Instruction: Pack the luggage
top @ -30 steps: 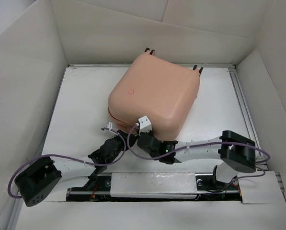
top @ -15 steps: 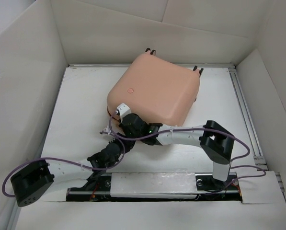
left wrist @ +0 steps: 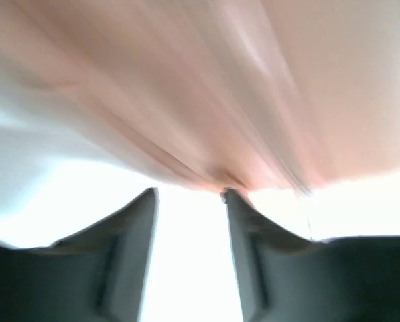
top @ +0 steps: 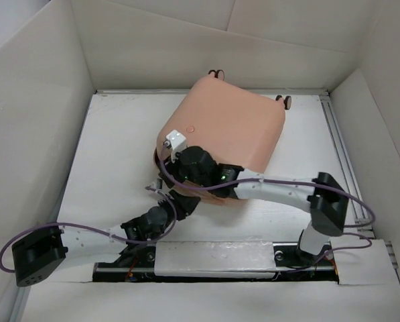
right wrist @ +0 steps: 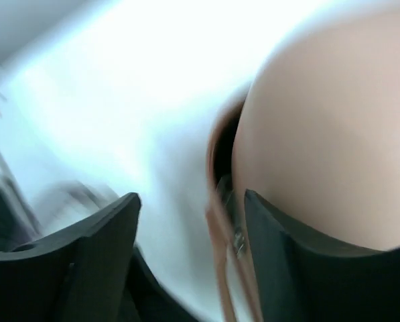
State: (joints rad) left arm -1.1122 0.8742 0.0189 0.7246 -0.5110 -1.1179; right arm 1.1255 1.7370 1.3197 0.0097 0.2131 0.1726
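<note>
The luggage [top: 230, 131], a pale peach hard-shell suitcase, lies flat on the white table with its wheels [top: 284, 100] at the far side. My right gripper [top: 167, 163] is at its near left corner and stands open. In the right wrist view [right wrist: 189, 198] the lower shell's rim [right wrist: 220, 268] and a zipper pull [right wrist: 237, 239] lie between the fingers, with a dark gap under the upper shell [right wrist: 327, 147]. My left gripper [top: 165, 196] sits low just below that corner. It is open [left wrist: 190, 194] with only white table between its fingers, and the blurred shell [left wrist: 253, 87] is right ahead.
White cardboard walls [top: 45, 134] enclose the table on the left, back and right. A metal rail [top: 340, 147] runs along the right side. Purple cables [top: 86, 228] loop off both arms near the front edge, by the mounting bar [top: 213, 258].
My right arm swung left along the suitcase's near edge to its left corner and its jaws opened. The left jaws widened. The suitcase shifted slightly to the right.
</note>
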